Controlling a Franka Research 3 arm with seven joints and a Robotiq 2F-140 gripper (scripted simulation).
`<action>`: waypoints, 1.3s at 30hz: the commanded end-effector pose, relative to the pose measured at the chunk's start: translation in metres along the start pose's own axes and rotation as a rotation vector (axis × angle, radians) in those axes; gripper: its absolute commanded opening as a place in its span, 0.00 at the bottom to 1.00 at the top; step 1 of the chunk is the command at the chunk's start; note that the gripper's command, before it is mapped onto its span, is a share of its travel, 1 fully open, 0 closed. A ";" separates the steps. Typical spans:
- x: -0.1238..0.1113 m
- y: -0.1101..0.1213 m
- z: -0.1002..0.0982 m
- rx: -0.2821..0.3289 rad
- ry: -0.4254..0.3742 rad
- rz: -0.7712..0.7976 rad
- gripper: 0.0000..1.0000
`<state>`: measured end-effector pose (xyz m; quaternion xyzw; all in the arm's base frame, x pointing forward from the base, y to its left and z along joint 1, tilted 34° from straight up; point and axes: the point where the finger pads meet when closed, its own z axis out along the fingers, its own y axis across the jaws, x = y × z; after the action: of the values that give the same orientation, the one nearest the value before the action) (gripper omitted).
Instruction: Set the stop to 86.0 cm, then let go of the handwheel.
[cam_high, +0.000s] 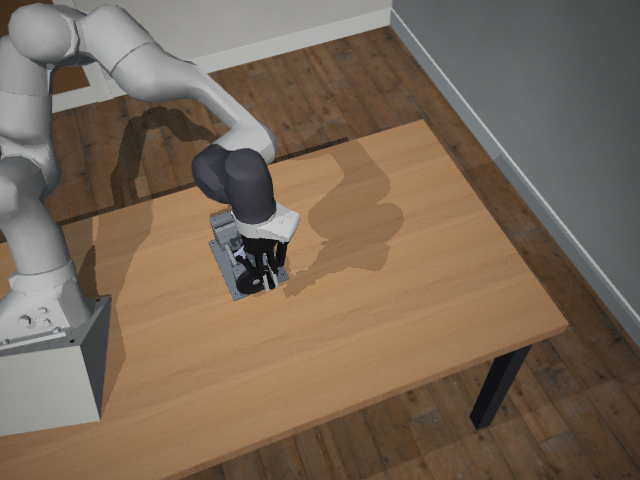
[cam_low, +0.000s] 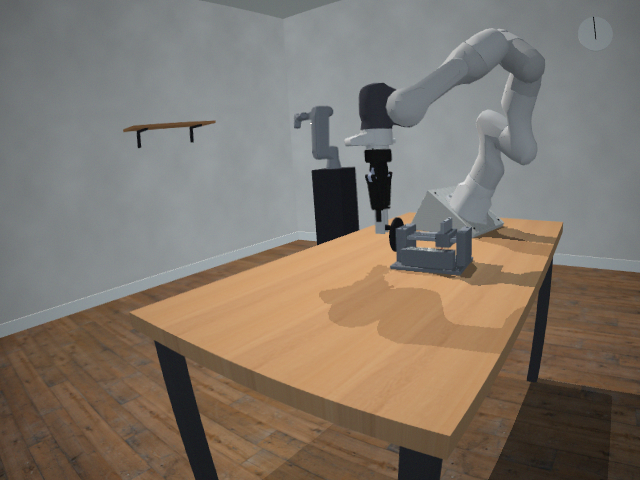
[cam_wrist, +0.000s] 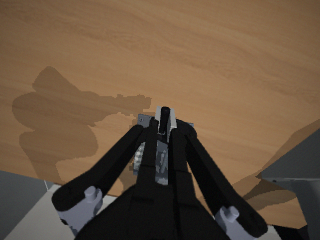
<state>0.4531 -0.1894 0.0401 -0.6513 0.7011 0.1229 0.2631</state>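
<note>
A small grey stop fixture sits on the wooden table near its middle; it also shows in the exterior view (cam_low: 431, 250). A black handwheel (cam_high: 251, 284) is at its near end, seen edge-on in the exterior view (cam_low: 395, 233). My gripper (cam_high: 268, 283) points straight down and is shut on the handwheel's handle, a thin dark peg between the fingertips in the wrist view (cam_wrist: 164, 119). In the exterior view the fingertips (cam_low: 381, 225) stand just left of the wheel. The scale reading is too small to tell.
My arm's grey pedestal (cam_high: 46, 361) stands on the table's left corner. A second small arm on a black column (cam_low: 330, 196) stands behind the table. A wall shelf (cam_low: 168, 126) hangs at the far left.
</note>
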 end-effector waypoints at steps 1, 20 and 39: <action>0.000 0.007 -0.004 -0.005 -0.004 0.001 0.04; 0.000 0.022 -0.009 -0.005 -0.004 0.001 0.04; 0.000 0.035 -0.008 -0.004 -0.004 0.001 0.04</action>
<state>0.4242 -0.1919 0.0449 -0.6487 0.7034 0.1217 0.2638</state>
